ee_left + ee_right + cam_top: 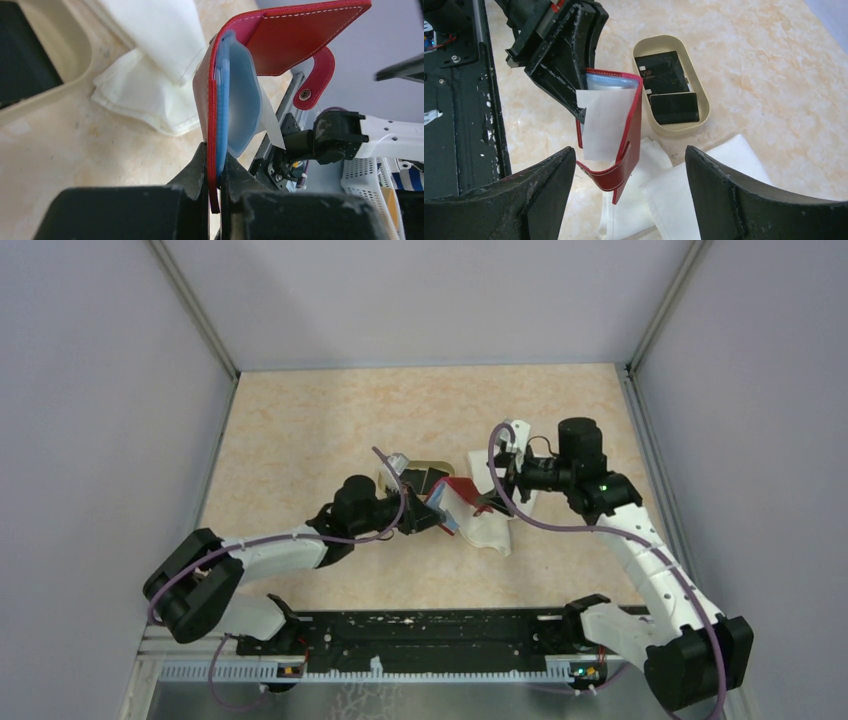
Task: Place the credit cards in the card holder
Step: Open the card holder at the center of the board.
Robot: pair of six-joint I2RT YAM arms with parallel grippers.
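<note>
Card holder (452, 502) stands open mid-table from above, just left of the white cloth (492, 532). Left wrist view: left gripper (214, 167) is pinched tight on its red edge, light blue plastic sleeves inside; that clamp should hold steady. Right wrist view: right gripper (630, 200) stands spread and empty; whitish sleeve of the holder pokes out. Black cards (664, 75) lie in the tray (705, 102) beyond.

This looks like a robotics lab test cell: plain grey panels (100, 420) close in the beige tabletop (300, 430) on three sides. Along the tabletop's near edge, a black rail (430, 628) carries two cabled robot arms (280, 552).
</note>
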